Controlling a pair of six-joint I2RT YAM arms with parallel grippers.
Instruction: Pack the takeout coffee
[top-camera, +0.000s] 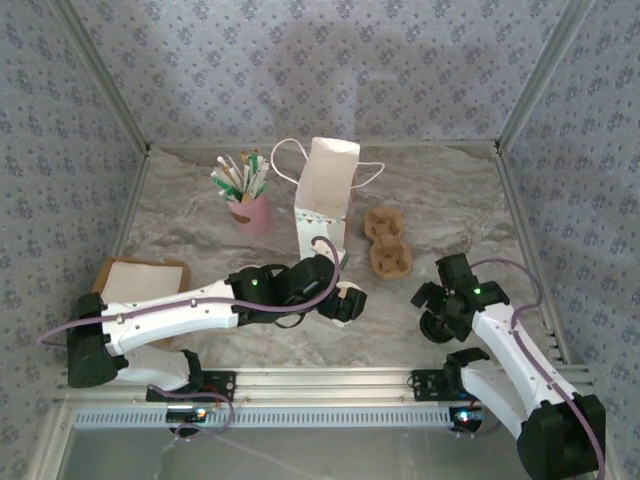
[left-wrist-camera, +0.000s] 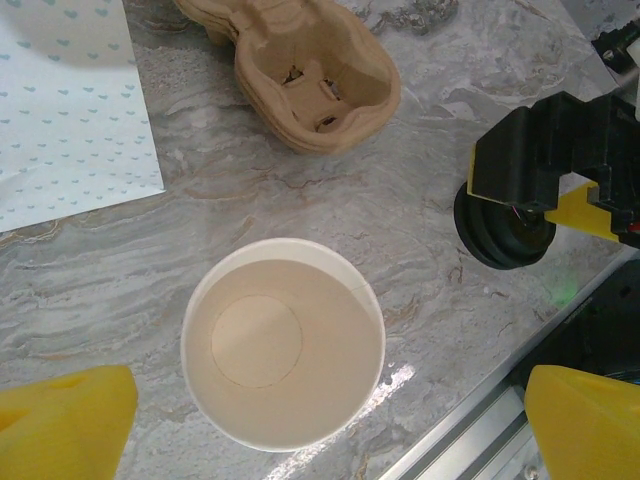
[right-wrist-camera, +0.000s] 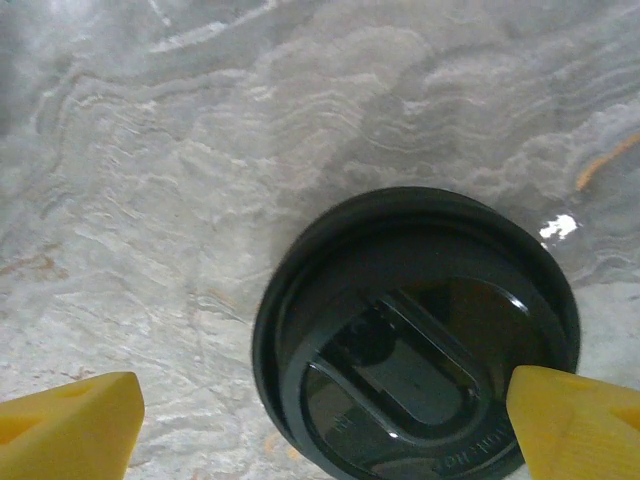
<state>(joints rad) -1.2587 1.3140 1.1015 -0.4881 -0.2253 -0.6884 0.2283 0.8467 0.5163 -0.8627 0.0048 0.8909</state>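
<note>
Grey marble table (top-camera: 190, 225), patterned walls round it; white paper bag (top-camera: 325, 190) upright at far centre, mouth open; flat brown box (top-camera: 140, 272) near left; cardboard cup carrier (top-camera: 388, 240) just right of the bag; pink holder (top-camera: 252, 212) with stirrers left of the bag; empty paper cup (left-wrist-camera: 283, 345) upright near centre, between the yellow fingers (left-wrist-camera: 60, 425) of the left gripper (left-wrist-camera: 320, 430), spread wide, not touching; black lid (right-wrist-camera: 415, 345) flat on the table near right, right gripper (right-wrist-camera: 320, 425) spread wide above it, one finger at its rim
</note>
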